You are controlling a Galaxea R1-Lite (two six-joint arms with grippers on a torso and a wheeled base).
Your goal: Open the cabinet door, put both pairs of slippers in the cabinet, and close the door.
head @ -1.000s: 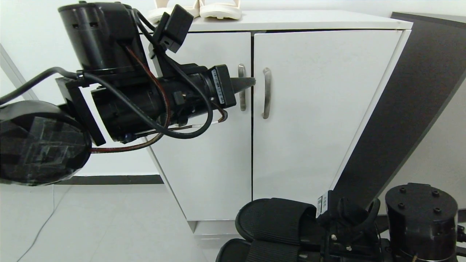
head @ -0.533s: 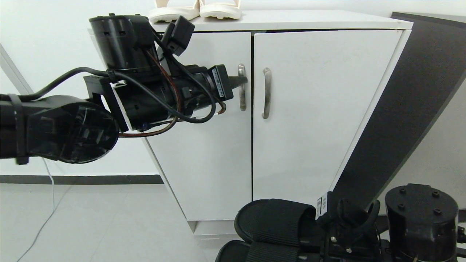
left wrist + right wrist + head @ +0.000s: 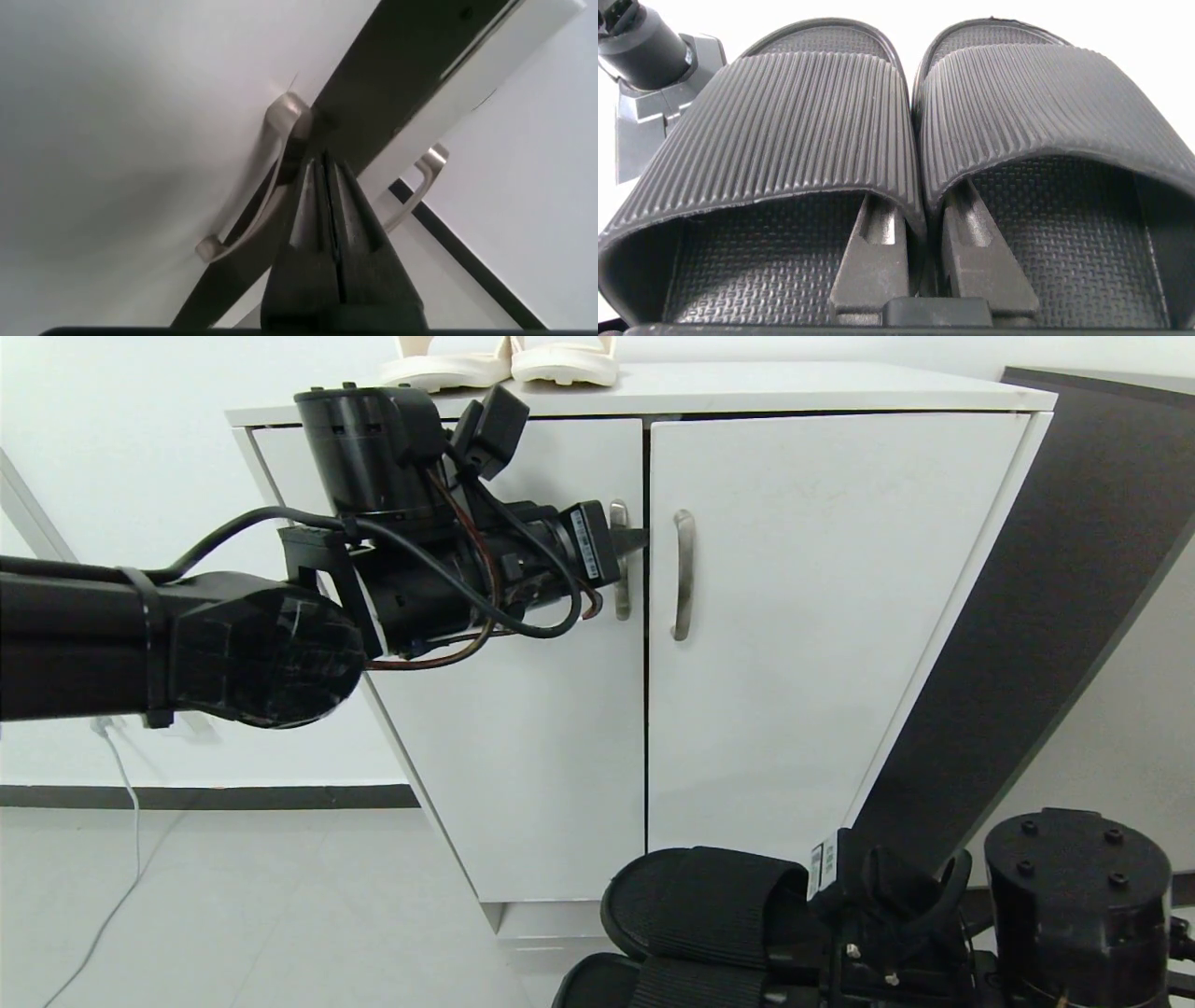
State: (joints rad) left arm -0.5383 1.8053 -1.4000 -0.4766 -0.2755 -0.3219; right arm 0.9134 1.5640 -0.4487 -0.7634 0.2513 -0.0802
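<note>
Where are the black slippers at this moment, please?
The black slippers are at the head view's bottom right, gripped by the right hand, low in front of the cabinet.

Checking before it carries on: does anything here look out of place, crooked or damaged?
Nothing looks damaged or askew. The cream slippers sit on the cabinet top, and the black slippers are held by the right gripper.

White cabinet with brushed silver-grey handles; on its top, cream slippers. In front of the cabinet's base, black slippers with finely ribbed straps and diamond-embossed footbeds. Beside the cabinet, a dark grey panel; at its foot, a pale grey floor edged by a dark skirting strip.
</note>
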